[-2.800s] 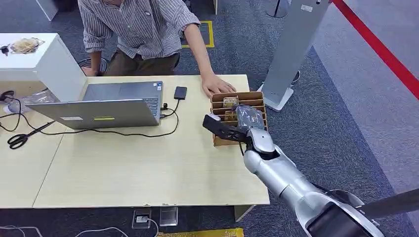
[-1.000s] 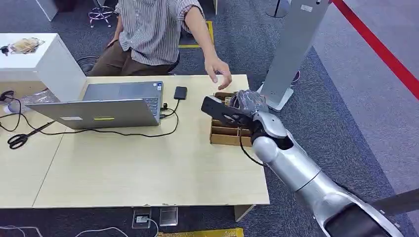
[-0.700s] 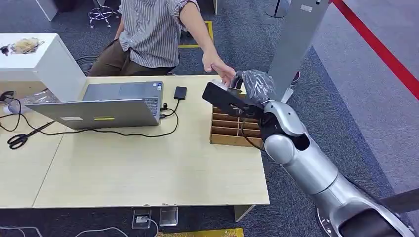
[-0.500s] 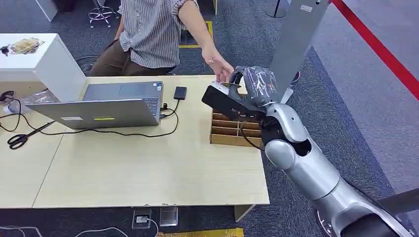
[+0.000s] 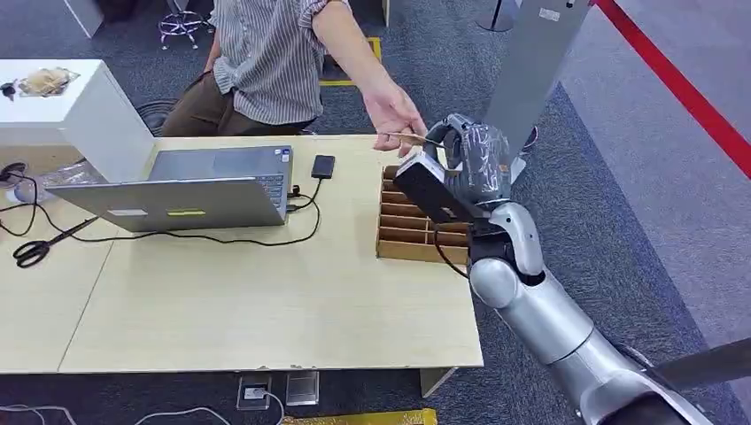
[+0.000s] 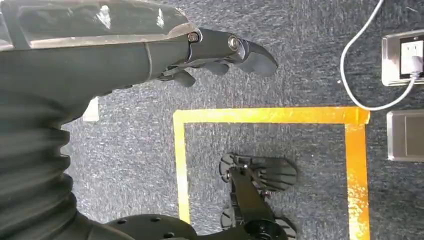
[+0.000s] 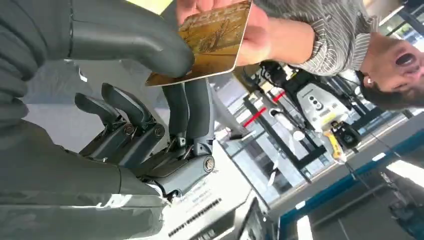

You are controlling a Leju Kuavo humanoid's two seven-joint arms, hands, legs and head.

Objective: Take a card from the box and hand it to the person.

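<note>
My right hand point(image 5: 474, 164) is raised above the far end of the brown cardboard box point(image 5: 414, 232), which stands on the table's right side with several slots. It pinches a gold card point(image 7: 210, 42) between the thumb point(image 7: 130, 37) and the dark fingers point(image 7: 192, 112). In the head view the card point(image 5: 409, 138) appears edge-on as a thin line. The person's hand point(image 5: 394, 111) reaches over the table's far edge and grips the card's other end; in the right wrist view that hand point(image 7: 265, 35) covers the card's far side. My left hand point(image 6: 220, 50) hangs over the carpet, holding nothing.
An open laptop point(image 5: 190, 186), a black phone point(image 5: 323, 166), a cable and scissors point(image 5: 35, 248) lie on the wooden table point(image 5: 248, 301). A white cabinet point(image 5: 71, 106) stands at the far left. A grey pillar point(image 5: 531, 80) rises right of the box.
My right hand has risen from the box with the card, toward the person. The person's hand left the box, lifted and took hold of the card's far end.
</note>
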